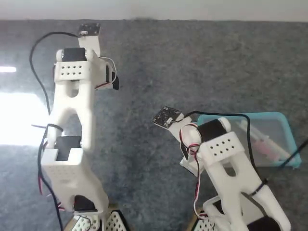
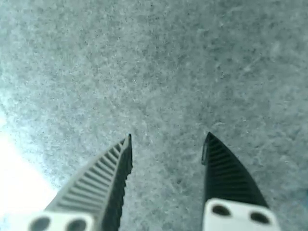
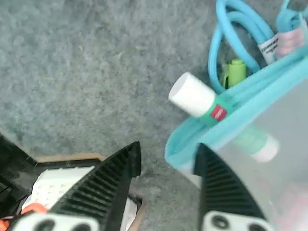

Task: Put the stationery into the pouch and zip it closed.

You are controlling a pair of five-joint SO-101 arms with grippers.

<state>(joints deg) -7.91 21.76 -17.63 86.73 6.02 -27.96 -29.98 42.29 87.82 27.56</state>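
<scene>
1. My feed shows a table (image 1: 159,72) covered wall to wall in grey, felt-like matting.
2. The pouch (image 1: 288,131), clear with a teal edge, lies flat on the mat.
3. Right by the pouch's open mouth, a teal cord (image 3: 226,29) sits looped on the mat. A small green piece (image 3: 235,71) is just beside the rim.
4. Well apart from the pouch, on the far side, there's a bright glare patch (image 1: 19,118) on the surface.

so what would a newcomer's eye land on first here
The teal pouch at the table's right edge, part hidden under the right arm. A white-capped stick pokes out of its open mouth, with the right claw open close beside it. The left claw hangs open over the grey mat.
</scene>
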